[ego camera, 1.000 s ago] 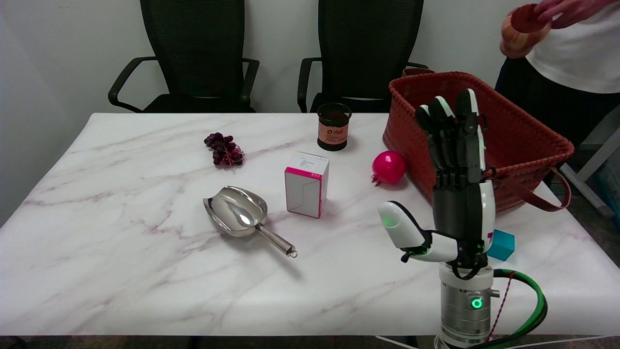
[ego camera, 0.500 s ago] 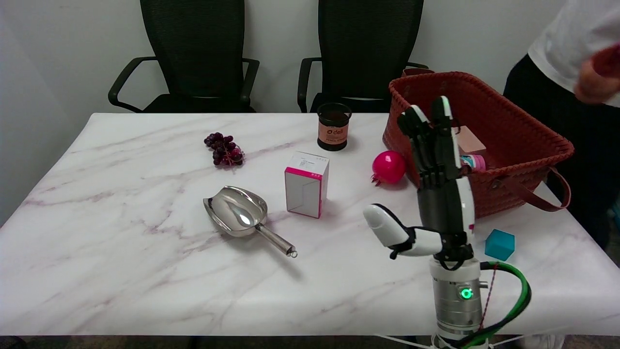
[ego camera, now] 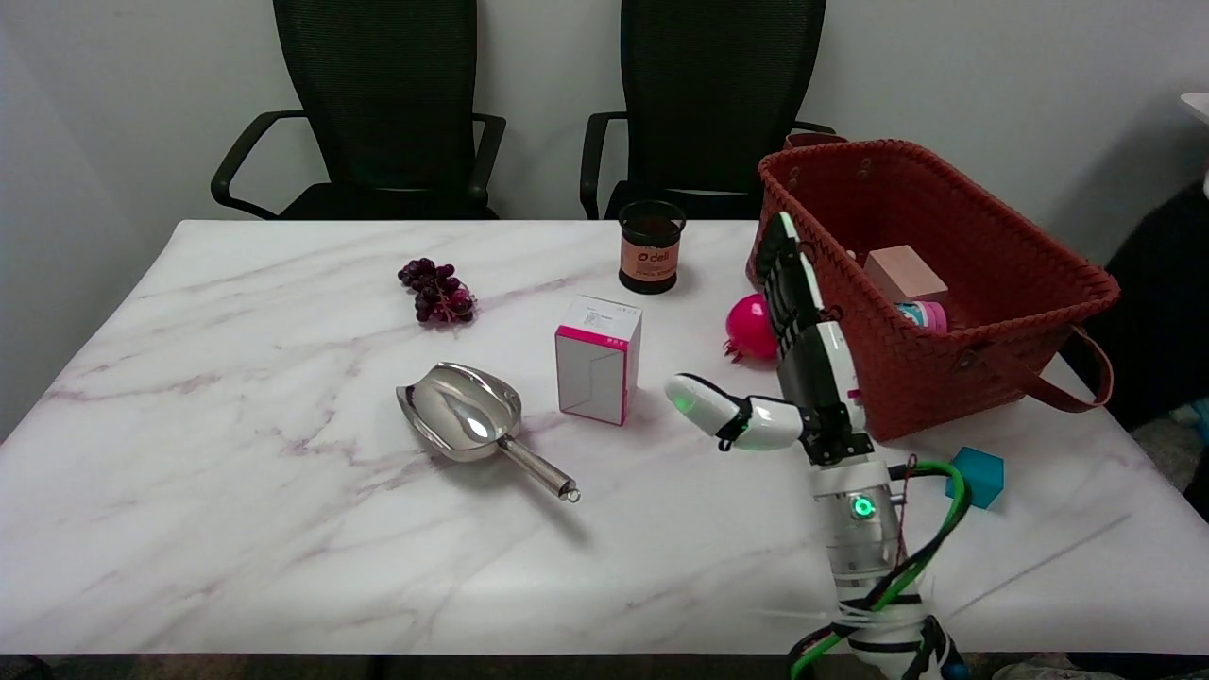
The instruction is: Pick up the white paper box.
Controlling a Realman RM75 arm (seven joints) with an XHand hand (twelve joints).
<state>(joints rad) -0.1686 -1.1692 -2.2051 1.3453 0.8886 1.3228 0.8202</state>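
The white paper box (ego camera: 598, 358), trimmed in pink, stands upright near the middle of the marble table (ego camera: 236, 529). My right hand (ego camera: 793, 364) is raised to the right of it, apart from it. Its fingers point up and away from me, held straight together, and the thumb sticks out to the left toward the box. The hand holds nothing.
A steel scoop (ego camera: 472, 420) lies left of the box. Grapes (ego camera: 438, 291) and a dark cup (ego camera: 651, 246) sit farther back. A pink pomegranate (ego camera: 751, 326) is partly behind my hand. A red woven basket (ego camera: 982, 349) stands at the right, a teal cube (ego camera: 978, 477) in front of it.
My right hand has moved left and away from me, closer to the box, turning edge-on. The person at the upper right has mostly left the picture.
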